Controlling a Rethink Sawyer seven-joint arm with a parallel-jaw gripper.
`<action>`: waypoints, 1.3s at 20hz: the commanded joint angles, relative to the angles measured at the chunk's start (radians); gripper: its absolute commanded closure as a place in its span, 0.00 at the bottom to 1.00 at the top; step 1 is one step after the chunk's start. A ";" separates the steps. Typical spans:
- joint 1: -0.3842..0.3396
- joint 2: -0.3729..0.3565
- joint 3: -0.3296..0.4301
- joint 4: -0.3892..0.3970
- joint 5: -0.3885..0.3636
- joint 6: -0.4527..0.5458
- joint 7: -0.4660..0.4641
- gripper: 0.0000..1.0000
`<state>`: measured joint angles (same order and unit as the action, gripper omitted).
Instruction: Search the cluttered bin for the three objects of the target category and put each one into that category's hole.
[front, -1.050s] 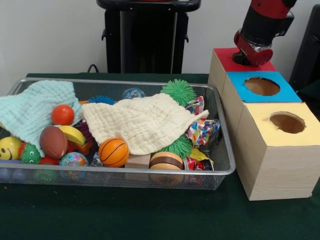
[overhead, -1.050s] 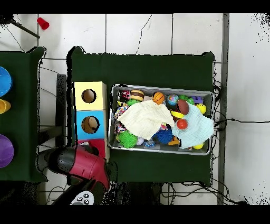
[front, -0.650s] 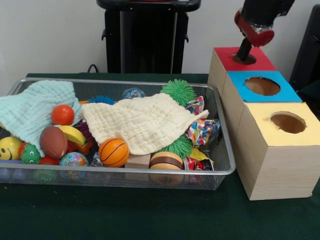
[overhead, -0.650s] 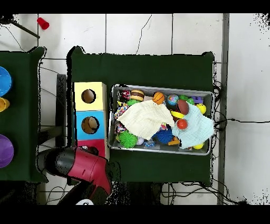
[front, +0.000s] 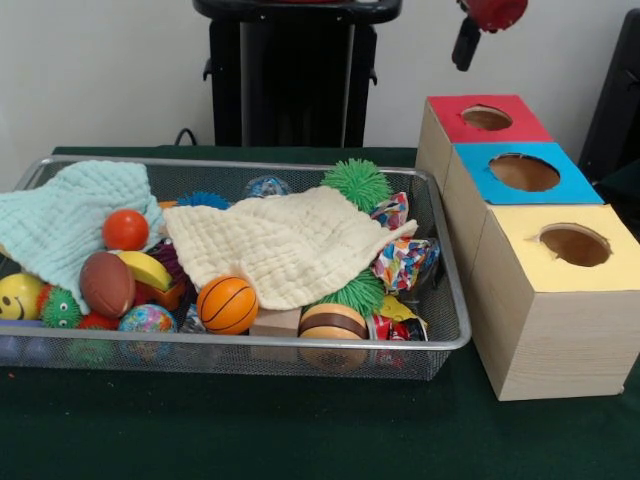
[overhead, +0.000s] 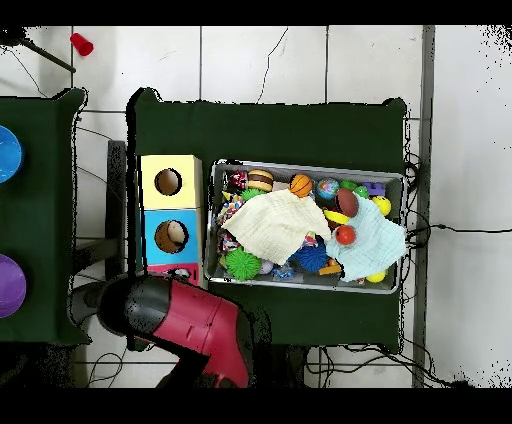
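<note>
The wire bin (front: 250, 343) holds a cream cloth (front: 290, 245), a mint cloth (front: 70, 220), an orange ball (front: 125, 229), a brown football (front: 107, 284), a small basketball (front: 227, 304), green spiky balls (front: 357, 183) and crinkly wrappers (front: 405, 262). To its right stand a red-topped box (front: 445, 115), a blue-topped box (front: 575, 185) and a yellow-topped box (front: 520, 235), each with a round hole. My gripper (front: 468, 45) hangs at the top edge, high above the red box, with nothing seen in it. In the overhead view the red arm (overhead: 190, 318) covers most of the red box.
A smiley ball (front: 18, 296), a burger toy (front: 333, 321) and a wooden block (front: 275, 322) lie along the bin's near side. A black pedestal (front: 295, 75) stands behind the bin. Coloured bowls (overhead: 10, 285) sit on a side table at the overhead left.
The gripper has lifted out of the red box's hole and risen to the top edge. In the overhead view the arm swung towards the right. The bin's contents have not moved.
</note>
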<state>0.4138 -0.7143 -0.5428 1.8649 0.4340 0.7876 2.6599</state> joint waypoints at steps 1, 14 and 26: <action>-0.098 0.059 -0.025 -0.161 -0.181 0.029 -0.046 1.00; -0.316 0.199 0.069 -0.288 -0.408 -0.218 -0.096 1.00; -0.451 0.284 0.115 -0.401 -0.551 -0.304 -0.117 1.00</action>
<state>0.0112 -0.5014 -0.5663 1.5489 -0.0558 0.5192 2.6599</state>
